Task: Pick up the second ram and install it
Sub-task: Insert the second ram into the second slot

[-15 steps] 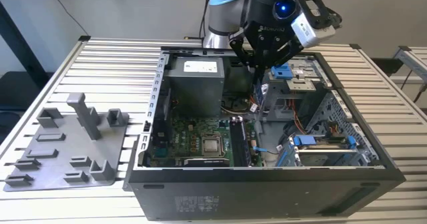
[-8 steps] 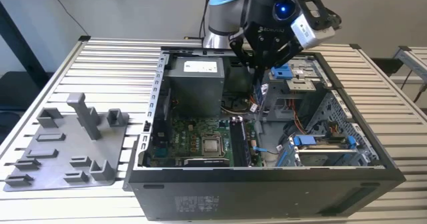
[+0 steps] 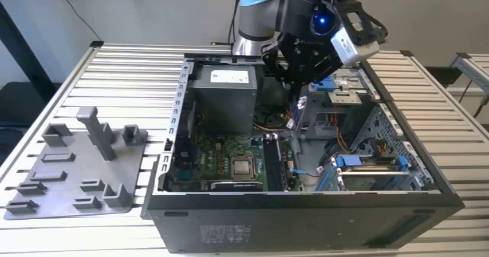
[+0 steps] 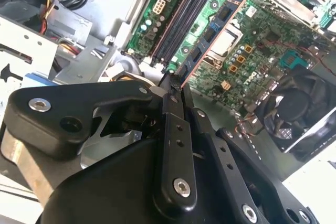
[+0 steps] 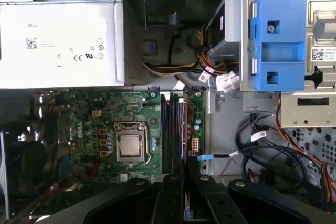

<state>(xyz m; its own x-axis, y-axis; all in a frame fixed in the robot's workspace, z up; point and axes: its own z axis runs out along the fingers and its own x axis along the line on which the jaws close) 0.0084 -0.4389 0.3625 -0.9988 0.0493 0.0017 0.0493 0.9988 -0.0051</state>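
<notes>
Black fingers of the gripper [image 3: 294,80] hang over the open case [image 3: 306,211] in the exterior view, above the board [image 3: 229,162] with its slots [image 3: 273,162]; the grey holder [image 3: 73,174] lies on the table [image 3: 130,68] to the exterior view's left, well apart. In the second wrist view the gripper [image 4: 176,85] is clenched on the ram [image 4: 207,38], a thin dark strip held edge-on above the board [image 4: 262,35], just beside the slots [image 4: 181,17]. In the first wrist view the gripper [image 5: 185,174] sits above the slots [image 5: 173,129], between the processor [image 5: 129,146] and the blue bracket [image 5: 278,40]
</notes>
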